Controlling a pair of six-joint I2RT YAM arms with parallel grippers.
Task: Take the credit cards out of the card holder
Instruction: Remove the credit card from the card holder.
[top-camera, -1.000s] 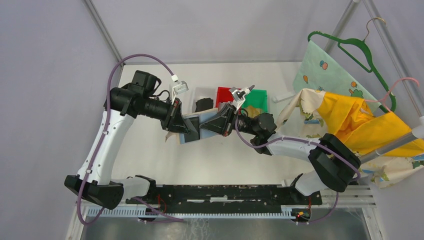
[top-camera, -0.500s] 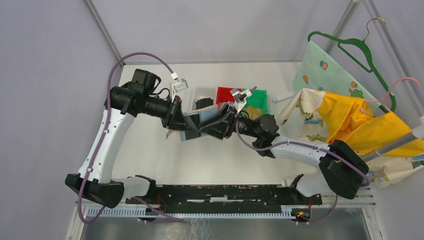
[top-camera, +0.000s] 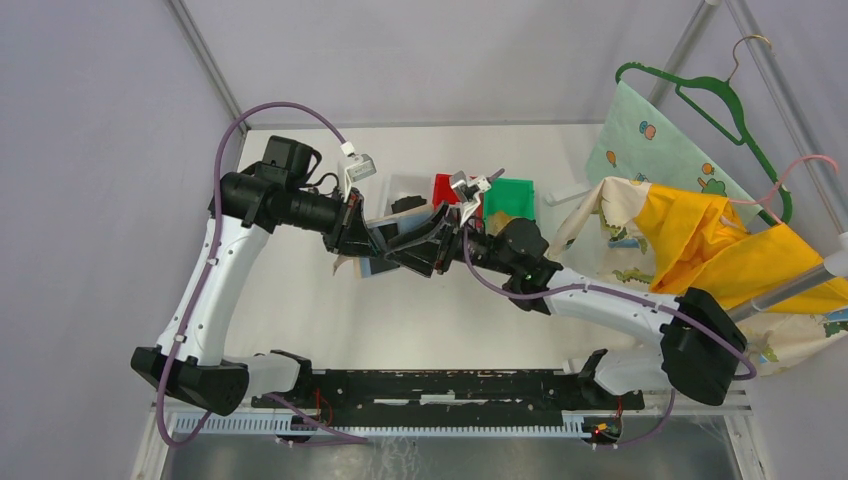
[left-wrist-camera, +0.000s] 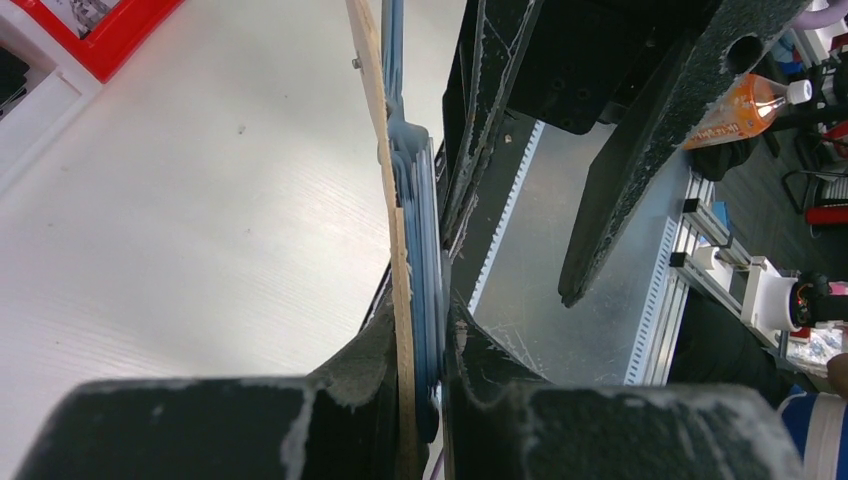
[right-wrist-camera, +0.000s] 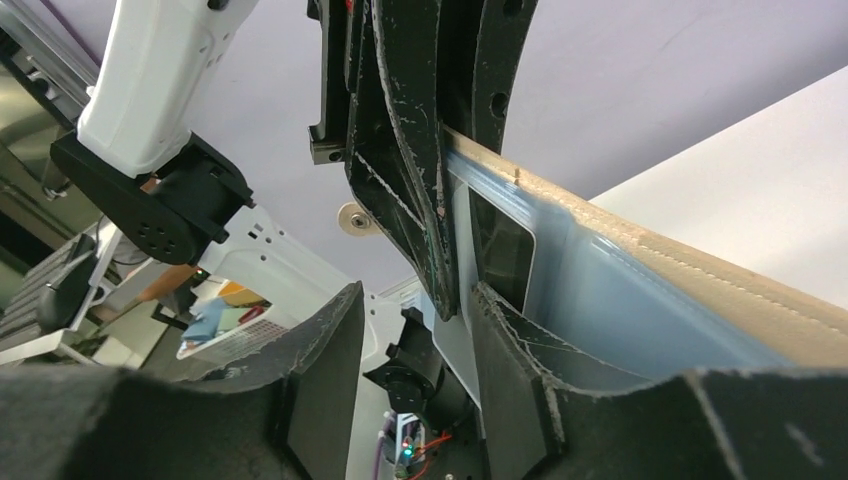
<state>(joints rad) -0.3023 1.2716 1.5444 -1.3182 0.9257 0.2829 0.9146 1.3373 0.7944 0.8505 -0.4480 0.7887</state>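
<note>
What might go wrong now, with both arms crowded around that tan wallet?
The right tool stands open with a finger of the left tool seemingly between its jaws, so closing could pinch that by mistake. The left tool grips the card holder by one end only; a tug might pull it free.

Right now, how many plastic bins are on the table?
3, in a row at the far side: white bin left, red bin middle, partly behind the right arm, green bin right. Others may be hidden.
</note>
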